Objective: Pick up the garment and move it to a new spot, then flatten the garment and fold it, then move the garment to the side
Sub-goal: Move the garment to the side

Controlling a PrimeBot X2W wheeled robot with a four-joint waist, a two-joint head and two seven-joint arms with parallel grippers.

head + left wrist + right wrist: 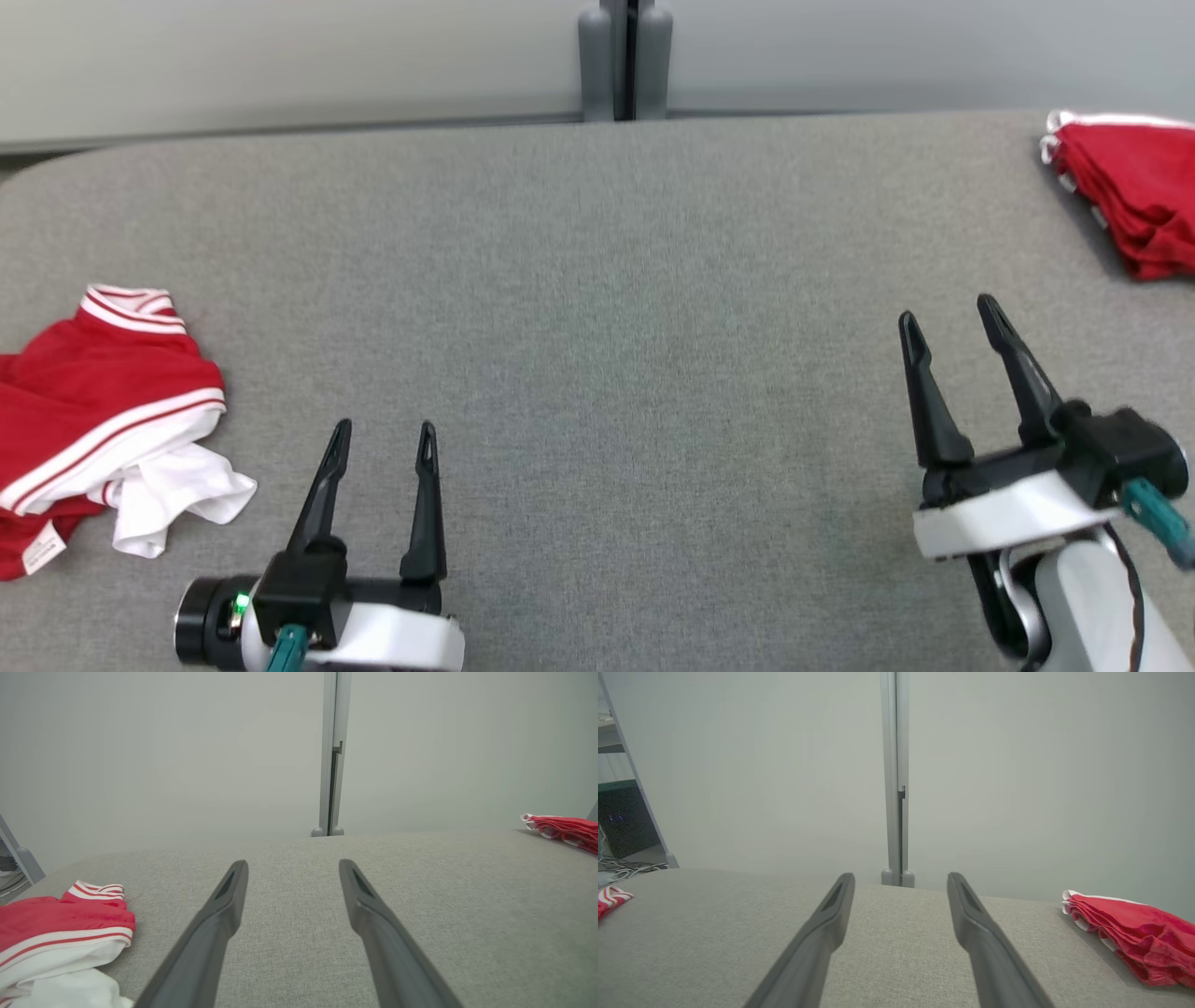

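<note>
Grey woven fabric covers the broad, round-cornered table (pixel 597 280). At the middle of its far edge a grey vertical post (pixel 624 56) rises between two pale wall panels (pixel 280 56); all positions below are given from this post.

**Garment.** The crumpled red garment with white striped trim (pixel 103 420) lies far to the left of the post and well nearer the robot, at the table's left margin, where the head view cuts it off. Its striped ribbed collar is the part closest to the post. A white portion spills out at the side nearest the robot, and a small white label shows at the lowest corner.

**Left gripper.** The left gripper (pixel 385 431) stands left of the post, close to the table's near edge, with its two long dark fingers pointing toward the far edge. The jaws are spread wide with nothing between them but bare grey cloth. It is just beside the garment's white portion, with a strip of table between the two.

**Right gripper.** The right gripper (pixel 948 313) stands right of the post on the near side, its fingers leaning slightly back toward the post. These jaws are likewise fully parted and hold nothing.

**Folded stack.** A folded stack of red fabric with white edging (pixel 1130 196) rests far right of the post near the table's far right corner, well apart from both grippers.
</note>
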